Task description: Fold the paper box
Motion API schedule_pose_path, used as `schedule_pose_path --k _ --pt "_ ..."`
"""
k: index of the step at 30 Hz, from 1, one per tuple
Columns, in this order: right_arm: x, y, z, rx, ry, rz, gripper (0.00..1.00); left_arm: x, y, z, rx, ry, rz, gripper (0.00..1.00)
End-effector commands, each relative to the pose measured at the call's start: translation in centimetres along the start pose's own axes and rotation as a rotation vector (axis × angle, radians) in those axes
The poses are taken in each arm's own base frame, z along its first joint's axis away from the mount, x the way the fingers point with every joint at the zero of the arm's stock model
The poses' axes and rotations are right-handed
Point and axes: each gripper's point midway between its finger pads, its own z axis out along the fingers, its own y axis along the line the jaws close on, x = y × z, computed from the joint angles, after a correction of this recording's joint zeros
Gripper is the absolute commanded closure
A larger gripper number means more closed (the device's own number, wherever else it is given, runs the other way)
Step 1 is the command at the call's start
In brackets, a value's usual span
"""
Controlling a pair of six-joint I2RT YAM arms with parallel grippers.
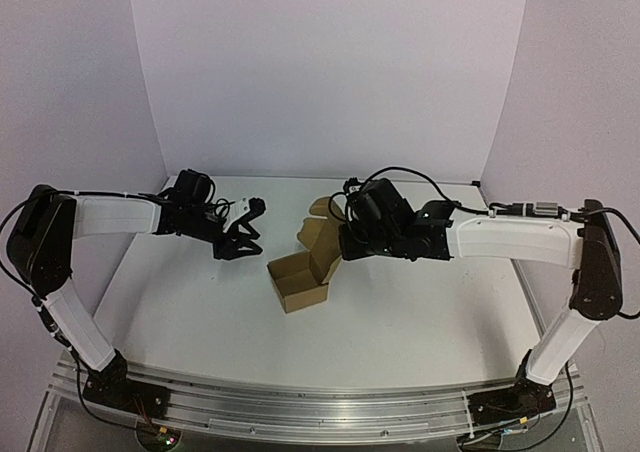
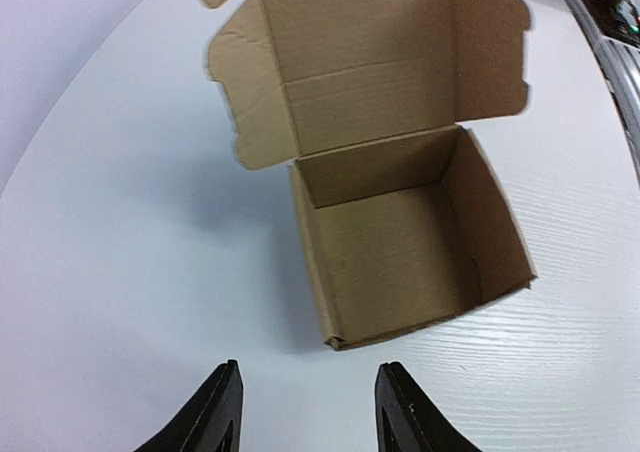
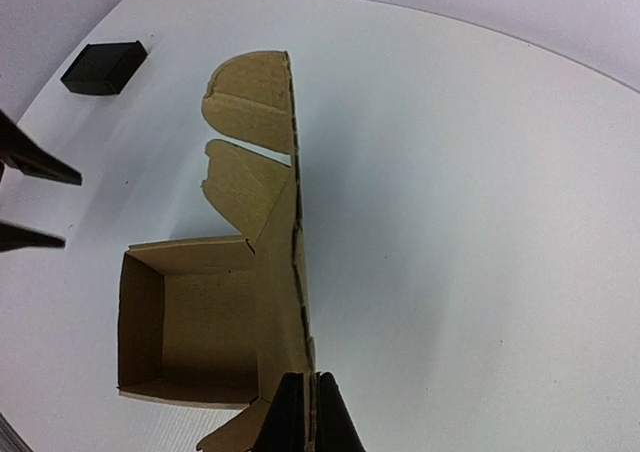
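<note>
Top external | small brown cardboard paper box [image 1: 298,297], lid panel upright, on white table [image 1: 420,322] | R jaws pinched on lid edge | L jaws parted, empty, near box

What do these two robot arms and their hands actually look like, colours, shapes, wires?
Both arms match: the left arm and right arm have white tube-like segments joined by bulky black joints. Thin black cables loop along them, most visibly near the right wrist. The left hand and right hand are black, each with two tapering fingers. No readable markings show.
</note>
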Motion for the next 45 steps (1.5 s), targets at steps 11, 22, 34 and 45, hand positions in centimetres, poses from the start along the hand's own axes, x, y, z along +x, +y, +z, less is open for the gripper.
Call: schedule_pose_path --k 11,22,34,45 --pt "-0.1 -1.1 -0.4 0.1 0.041 0.396 1.0 -2.9 -10.1 4.3 0.238 -0.085 0.429 0.35" --pt "0.9 0.6 -0.2 0.062 0.083 0.471 0.91 0.2 -8.3 7.9 0.127 0.047 0.405 0.55" --pt "-0.2 4.8 0.7 -0.081 0.152 0.485 0.74 0.4 -9.0 7.9 0.162 0.026 0.441 0.79" --pt "-0.8 3.7 0.9 -0.037 0.098 0.479 0.74 -3.1 -6.5 3.2 0.202 -0.07 0.385 0.62"
